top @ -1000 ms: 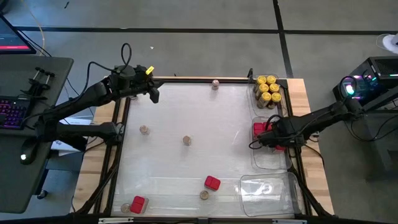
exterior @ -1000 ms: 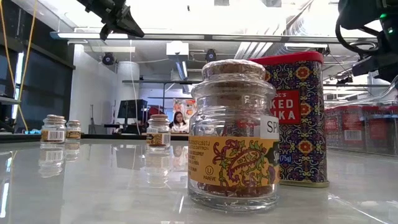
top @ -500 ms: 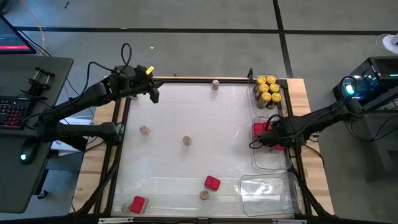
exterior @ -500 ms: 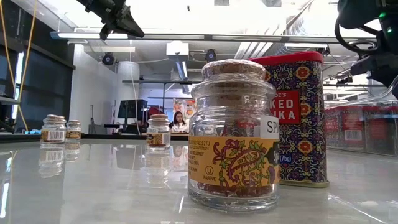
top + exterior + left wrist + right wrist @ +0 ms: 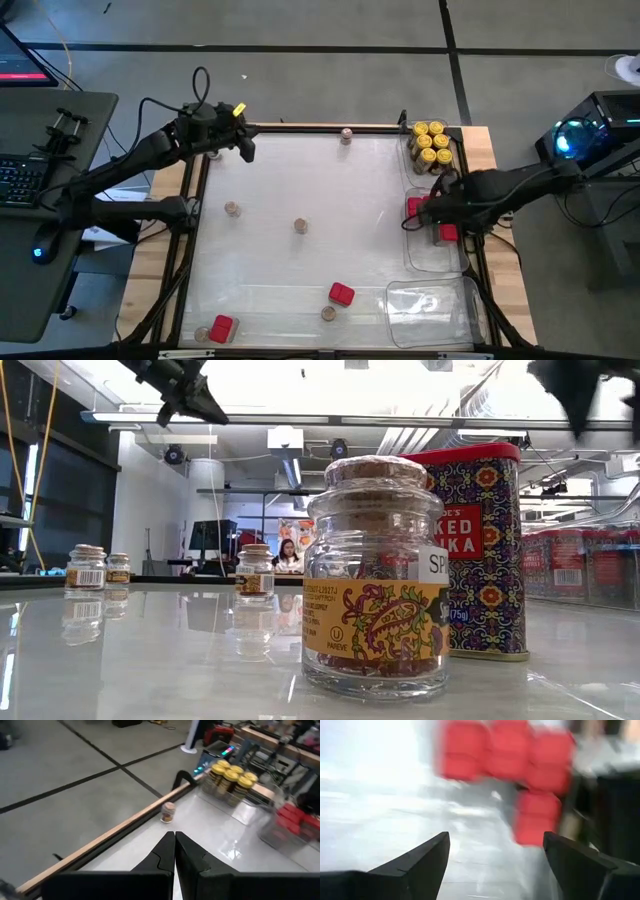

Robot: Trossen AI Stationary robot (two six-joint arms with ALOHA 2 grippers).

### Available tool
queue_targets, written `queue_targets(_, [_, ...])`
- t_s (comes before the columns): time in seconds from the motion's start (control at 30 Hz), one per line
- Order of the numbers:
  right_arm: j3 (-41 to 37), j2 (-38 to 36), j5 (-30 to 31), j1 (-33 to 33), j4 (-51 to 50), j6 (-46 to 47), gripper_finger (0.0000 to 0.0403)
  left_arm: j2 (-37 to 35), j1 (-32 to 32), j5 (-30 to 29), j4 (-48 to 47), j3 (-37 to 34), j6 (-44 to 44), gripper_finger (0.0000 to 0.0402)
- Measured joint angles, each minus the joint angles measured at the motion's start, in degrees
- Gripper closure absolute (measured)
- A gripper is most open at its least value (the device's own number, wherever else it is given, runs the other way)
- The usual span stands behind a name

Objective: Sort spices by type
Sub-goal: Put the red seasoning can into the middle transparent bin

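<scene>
My right gripper [image 5: 420, 214] [image 5: 495, 840] hovers open above the red tins [image 5: 446, 233] [image 5: 535, 817] that stand in the middle clear tray at the table's right edge; it touches none of them. Jars with yellow lids [image 5: 430, 144] [image 5: 231, 776] stand packed in the far tray. Two more red tins [image 5: 341, 293] [image 5: 222, 326] stand near the near edge. Small cork-topped jars [image 5: 300, 226] [image 5: 232, 209] [image 5: 346, 135] [image 5: 168, 812] are scattered on the table. My left gripper [image 5: 245, 152] [image 5: 175, 836] waits shut, high over the far left corner.
Three clear trays line the right edge; the near one [image 5: 432, 312] holds nothing I can see. A cork-topped jar [image 5: 375, 575] and a red tin [image 5: 480, 550] stand close before the low camera. A raised wooden rim [image 5: 300, 128] runs along the far edge. A person sits in the room beyond.
My right gripper has risen out of the middle tray and drawn slightly toward the far edge, uncovering a red tin that stands in the tray. In the low view it climbs toward the picture's top.
</scene>
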Motion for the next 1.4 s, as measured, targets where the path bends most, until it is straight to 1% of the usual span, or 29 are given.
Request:
queue_targets(0.07, [3.9,-0.1,7.0,-0.1,2.9,-2.4,0.0085,0.0,1.1,0.0,-0.1,0.0,-0.3,0.0401])
queue_targets(0.17, [7.4,0.0,18.1,-1.6,12.9,-9.5,0.0085,0.0,2.1,0.7,-1.1,0.0,-1.4,0.0402])
queue_targets(0.2, [7.7,0.1,19.8,-2.7,17.2,-13.9,0.0085,0.0,2.2,1.4,-1.5,0.0,-1.7,0.0402])
queue_targets(0.27, [7.7,1.2,19.3,-6.1,26.7,-24.7,0.0085,0.0,2.2,3.0,-2.9,0.0,-1.8,0.0402])
queue_targets(0.37, [7.5,5.9,13.5,-10.9,40.2,-41.3,0.0085,0.0,1.3,3.6,-5.2,0.0,-2.0,0.0401])
queue_targets(0.43, [7.4,10.6,7.9,-13.4,49.3,-51.9,0.0085,0.0,0.5,3.6,-6.8,0.0,-2.8,0.0402])
queue_targets(0.53, [7.4,18.4,-3.2,-15.8,61.3,-65.0,0.0085,0.0,-0.8,3.6,-8.6,0.0,-4.1,0.0401])
queue_targets(0.57, [7.6,21.2,-7.5,-16.1,64.4,-68.3,0.0085,0.0,-1.3,3.6,-9.2,0.0,-4.5,0.0401])
queue_targets(0.6, [8.3,23.9,-12.0,-16.3,65.4,-70.7,0.0086,0.0,-1.9,3.6,-9.9,0.0,-5.0,0.0401])
queue_targets(0.67, [11.3,28.8,-20.4,-16.0,63.8,-74.5,0.0098,0.0,-3.1,3.6,-11.5,0.0,-5.7,0.0401])
queue_targets(0.7, [13.1,30.7,-24.0,-15.7,61.1,-76.4,0.011,0.0,-3.8,3.6,-12.2,0.0,-5.9,0.0401])
queue_targets(0.77, [17.5,33.8,-29.2,-14.6,53.6,-80.7,0.0146,0.0,-5.0,3.6,-13.7,0.0,-5.9,0.0402])
queue_targets(0.83, [21.9,35.9,-31.9,-12.7,45.5,-86.4,0.0202,0.0,-6.3,3.5,-14.7,0.0,-5.9,0.0401])
queue_targets(0.9, [25.6,37.3,-33.4,-10.4,37.8,-91.8,0.0273,0.0,-7.3,3.4,-14.8,0.0,-5.8,0.0402])
queue_targets(0.93, [27.1,37.8,-33.9,-9.2,35.4,-94.0,0.0314,0.0,-7.7,3.3,-14.7,0.0,-5.5,0.0402])
queue_targets(0.97, [28.3,38.2,-34.5,-8.1,34.0,-95.3,0.0354,0.0,-8.0,3.1,-14.7,0.0,-5.3,0.0402])
queue_targets(1.0, [28.9,38.4,-35.1,-7.1,33.4,-95.8,0.0377,0.0,-8.3,3.1,-14.7,0.0,-5.2,0.0402])
queue_targets(1.03, [29.4,38.7,-35.3,-6.1,33.4,-95.7,0.0386,0.0,-8.4,3.1,-14.8,0.0,-4.9,0.0401])
queue_targets(1.07, [29.7,39.0,-34.8,-5.1,34.1,-94.5,0.0382,0.0,-8.5,3.0,-14.8,0.0,-4.7,0.0402])
queue_targets(1.13, [29.6,39.4,-31.1,-3.2,37.8,-89.9,0.0361,0.0,-8.5,3.0,-14.8,0.0,-3.7,0.0401])
queue_targets(1.23, [29.4,39.5,-23.0,-1.1,43.7,-77.7,0.0319,0.0,-8.5,2.9,-14.8,0.0,-1.3,0.0401])
queue_targets(1.3, [29.4,39.5,-20.5,-0.1,45.6,-70.8,0.0284,0.0,-8.4,2.9,-14.7,0.0,1.1,0.0402])
queue_targets(1.4, [29.3,39.5,-17.4,1.9,45.8,-60.7,0.0223,0.0,-8.0,2.9,-14.7,0.0,6.9,0.0401])
